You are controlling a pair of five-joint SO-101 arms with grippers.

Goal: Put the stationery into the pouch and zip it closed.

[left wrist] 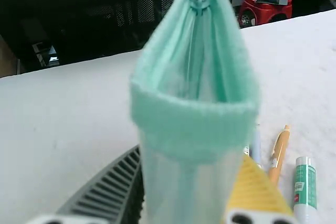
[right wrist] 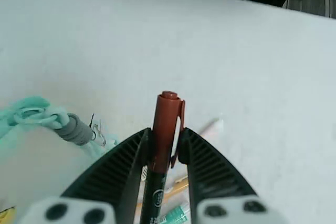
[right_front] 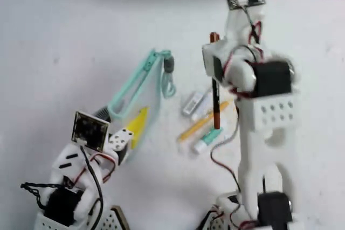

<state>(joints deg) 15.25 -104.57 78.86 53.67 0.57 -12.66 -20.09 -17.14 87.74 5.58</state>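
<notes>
Two arms share a white table (right_front: 59,47), and both of mine have hold of something. My left gripper (right_front: 125,116) is clamped on the lower end of the clear, mint-trimmed pouch (right_front: 144,82), a dark finger on one side and a yellow finger (right_front: 138,123) on the other. The pouch lies slanted just left of centre in the high view, and the two mint bands of its mouth stand slightly apart. Its grey zip pull (right_front: 168,64) sits at the upper right corner, beside a mint loop.

My right gripper (right wrist: 165,132) is closed on a brown pen (right_front: 216,103), black fingers pinching the barrel. The capped end pokes out past the fingertips towards the top of the high view, right of centre.

Four loose pieces lie on the table outside the pouch, between it and my right arm: a small white stick (right_front: 192,103), a pale stick beside it, an orange pen (right_front: 200,124) and a white glue stick (right_front: 208,139) with a green cap. The brown pen's lower end crosses above the orange pen; whether they touch I cannot tell
</notes>
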